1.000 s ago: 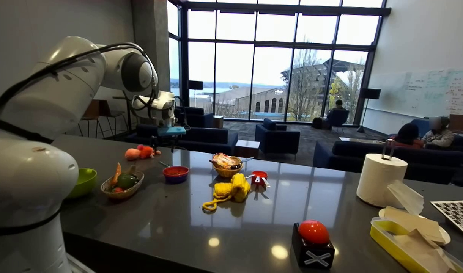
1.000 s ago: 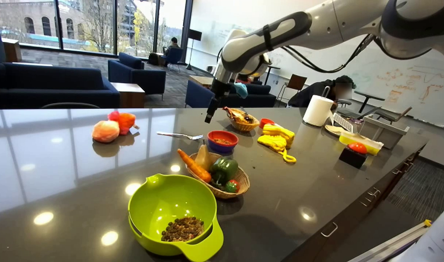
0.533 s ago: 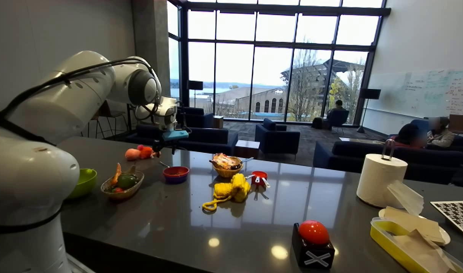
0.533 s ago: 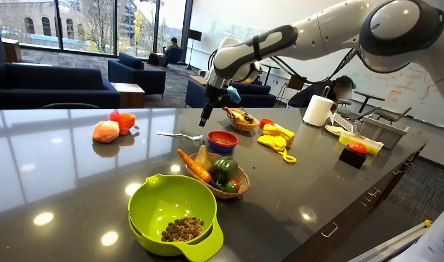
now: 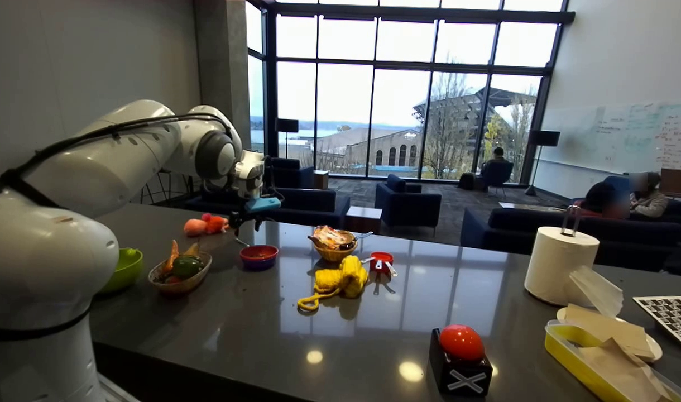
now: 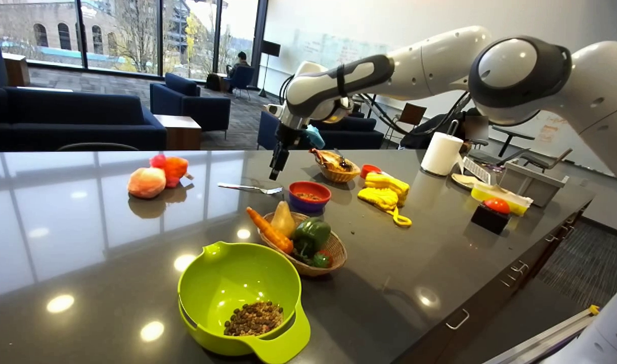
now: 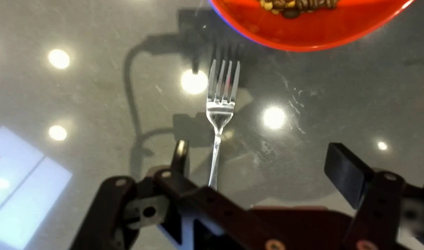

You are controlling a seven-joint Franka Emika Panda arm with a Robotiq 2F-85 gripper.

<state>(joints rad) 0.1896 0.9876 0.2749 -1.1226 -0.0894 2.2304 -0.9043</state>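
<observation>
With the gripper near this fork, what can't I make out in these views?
Fork: wrist view, handle end hidden by the gripper.
Red-and-purple bowl: wrist view, cut off by the top edge; contents too small to identify in both exterior views.
Green bowl: in an exterior view, partly hidden by the robot arm.
Whiteboard writing: too small to read in both exterior views.

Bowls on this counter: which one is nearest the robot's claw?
The small red and purple bowl, by the fork; the large green bowl stands farther off.
</observation>
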